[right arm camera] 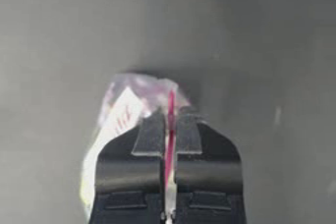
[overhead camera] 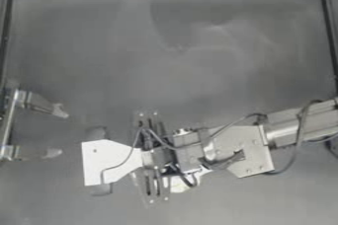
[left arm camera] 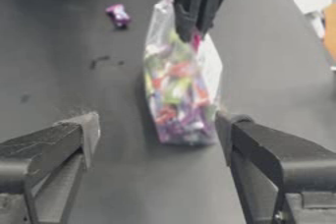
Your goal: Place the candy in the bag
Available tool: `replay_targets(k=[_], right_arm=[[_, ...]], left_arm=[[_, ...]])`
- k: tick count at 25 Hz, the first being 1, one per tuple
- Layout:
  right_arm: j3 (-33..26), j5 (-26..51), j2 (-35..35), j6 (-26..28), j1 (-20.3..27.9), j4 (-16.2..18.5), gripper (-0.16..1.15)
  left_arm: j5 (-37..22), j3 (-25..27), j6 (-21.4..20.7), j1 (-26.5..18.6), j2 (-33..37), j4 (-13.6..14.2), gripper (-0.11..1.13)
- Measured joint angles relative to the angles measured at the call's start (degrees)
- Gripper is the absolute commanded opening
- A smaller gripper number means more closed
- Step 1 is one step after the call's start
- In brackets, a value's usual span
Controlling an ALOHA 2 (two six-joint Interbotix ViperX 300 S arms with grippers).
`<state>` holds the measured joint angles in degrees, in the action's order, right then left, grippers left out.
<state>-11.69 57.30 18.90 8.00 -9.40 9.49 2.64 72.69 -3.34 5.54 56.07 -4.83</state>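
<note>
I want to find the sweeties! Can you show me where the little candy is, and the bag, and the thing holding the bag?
candy [left arm camera: 118, 15], left wrist view, middle of its wrapper.
bag [left arm camera: 179, 90], left wrist view, its sweet-filled middle.
right gripper [right arm camera: 169, 120], right wrist view, between its jaws' tips, shut on the bag's seal strip.

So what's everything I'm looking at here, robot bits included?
bag: one, clear plastic with a pink-red seal strip and many-coloured sweets inside, held up by its top edge over the table.
candy: one, purple wrapper, lying loose on the table, apart from the bag.
table: one, dark grey, under everything.
right pincer: one, dark, reaching in from the right, shut on the bag's seal strip.
left pincer: one, dark, open, facing the bag from close by, holding nothing.
</note>
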Motion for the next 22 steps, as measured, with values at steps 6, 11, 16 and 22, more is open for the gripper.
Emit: replay_targets(k=[6,11,16,22], right_arm=[[1.9,-1.1,-1.0,0.3,0.0,0.0,0.06],[3.7,-2.8,-2.1,1.2,0.0,0.0,0.06],[5.3,-4.4,-3.1,1.3,0.0,0.0,0.06],[6.4,-5.6,-3.9,1.3,0.0,0.0,0.06]], left_arm=[[4.5,-1.2,0.0,1.2,-6.1,-0.7,1.00],[7.1,-3.3,0.0,2.5,-12.0,-1.3,1.00],[8.3,-5.2,0.0,3.4,-17.8,-1.4,1.00],[10.3,-7.0,0.0,3.8,-21.6,-1.4,1.00]])
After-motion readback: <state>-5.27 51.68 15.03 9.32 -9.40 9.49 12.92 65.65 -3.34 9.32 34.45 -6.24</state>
